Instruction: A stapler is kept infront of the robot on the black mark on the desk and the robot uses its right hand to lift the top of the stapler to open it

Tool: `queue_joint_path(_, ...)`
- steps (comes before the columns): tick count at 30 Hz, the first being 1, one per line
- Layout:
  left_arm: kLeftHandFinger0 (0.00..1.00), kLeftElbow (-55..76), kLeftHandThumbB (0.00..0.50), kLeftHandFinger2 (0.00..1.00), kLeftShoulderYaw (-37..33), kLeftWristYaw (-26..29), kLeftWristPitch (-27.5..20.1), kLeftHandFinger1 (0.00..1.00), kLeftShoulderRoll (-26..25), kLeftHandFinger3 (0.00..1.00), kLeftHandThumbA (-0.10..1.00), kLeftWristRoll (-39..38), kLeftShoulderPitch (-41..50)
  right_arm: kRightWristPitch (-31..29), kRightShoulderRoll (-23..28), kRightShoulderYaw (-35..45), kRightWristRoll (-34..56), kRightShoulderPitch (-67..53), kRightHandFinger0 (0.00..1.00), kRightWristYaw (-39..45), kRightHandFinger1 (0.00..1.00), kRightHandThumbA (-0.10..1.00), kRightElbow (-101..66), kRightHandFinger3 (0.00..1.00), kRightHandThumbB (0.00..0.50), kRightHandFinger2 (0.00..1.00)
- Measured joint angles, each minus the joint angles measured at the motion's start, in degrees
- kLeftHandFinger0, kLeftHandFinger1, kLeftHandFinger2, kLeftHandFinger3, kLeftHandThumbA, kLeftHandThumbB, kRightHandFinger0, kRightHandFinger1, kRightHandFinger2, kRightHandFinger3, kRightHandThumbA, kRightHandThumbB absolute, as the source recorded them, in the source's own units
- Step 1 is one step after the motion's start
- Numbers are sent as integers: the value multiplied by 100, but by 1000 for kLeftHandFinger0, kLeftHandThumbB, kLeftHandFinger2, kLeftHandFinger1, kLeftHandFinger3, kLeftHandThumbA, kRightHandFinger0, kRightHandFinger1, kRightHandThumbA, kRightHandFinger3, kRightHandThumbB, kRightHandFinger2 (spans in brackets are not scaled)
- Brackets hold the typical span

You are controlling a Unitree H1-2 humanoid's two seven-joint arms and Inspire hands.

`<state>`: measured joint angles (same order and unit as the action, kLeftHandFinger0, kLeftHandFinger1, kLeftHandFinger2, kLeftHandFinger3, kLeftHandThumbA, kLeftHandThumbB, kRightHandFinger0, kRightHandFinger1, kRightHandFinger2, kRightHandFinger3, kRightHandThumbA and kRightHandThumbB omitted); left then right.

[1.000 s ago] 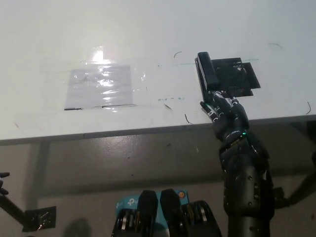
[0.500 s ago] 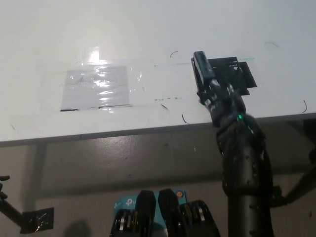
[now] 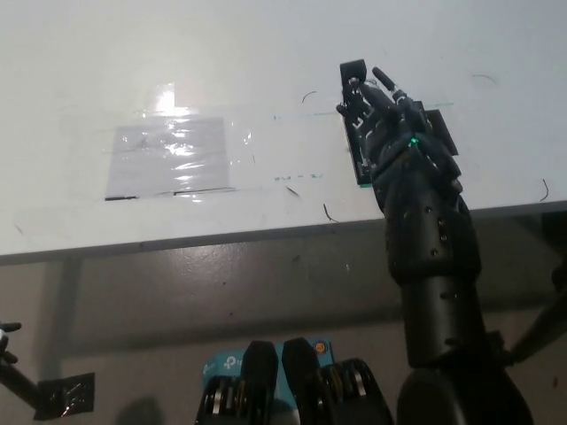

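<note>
The stapler [image 3: 354, 93] lies on the black mark [image 3: 440, 137] toward the right of the white tabletop [image 3: 266, 53], its long axis running away from me and slightly leftward, the far tip near the top of the frame and the near end close to the tabletop's front edge. From up here I see my right hand [image 3: 390, 124] draped directly over it, palm down, covering most of its length; only the far tip and a strip of the left flank show past my hand. The fingers [image 3: 368, 97] point along the stapler's axis toward that far end, fanned apart, with at least one clear of the stapler to its right. Whether the others have hooked under the top arm or merely rest on it, I cannot tell; black on black hides the contact.

The left hand is barely in view at the lower left corner [image 3: 7, 341], well apart from the work and too cropped to read.

As I judge it, the lift depends on the fingers catching the front lip of the top arm, since the hinge probably sits at the far end of the base. A taped plastic sheet [image 3: 168, 158] sits well left, out of the way.
</note>
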<state>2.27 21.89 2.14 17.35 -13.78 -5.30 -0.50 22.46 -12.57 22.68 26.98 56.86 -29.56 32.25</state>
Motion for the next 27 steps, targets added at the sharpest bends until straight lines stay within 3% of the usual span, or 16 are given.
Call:
queue_joint_path(3,201,0,0,481,-1,0,-1,241,9,798,149,1,25,-73,3,-54,-58,69,453,2,533,224,93,825,0,634)
queue_joint_path(5,186,0,0,485,-1,0,-3,237,9,792,161,2,29,-123,2,-84,-89,82,386,2,467,230,144,783,0,588)
queue_joint_path(8,182,0,0,488,-4,0,-4,238,13,790,163,0,39,-241,45,-151,-127,136,374,13,435,242,337,776,0,558)
queue_joint_path(17,197,-9,0,427,0,0,-12,218,115,769,165,-1,127,-727,507,-99,-149,921,423,45,480,297,1774,744,0,582)
queue_joint_path(21,219,-8,0,411,1,1,-11,217,157,755,164,1,137,-936,641,-16,-147,1267,338,56,388,321,2301,693,0,490)
queue_joint_path(24,222,-8,0,392,7,1,-5,214,187,725,160,0,140,-1067,703,70,-141,1435,328,55,387,334,2653,701,0,486)
queue_joint_path(27,203,-6,0,443,19,2,0,226,198,746,215,1,139,-1185,747,145,-126,1529,331,55,391,316,2912,691,0,476)
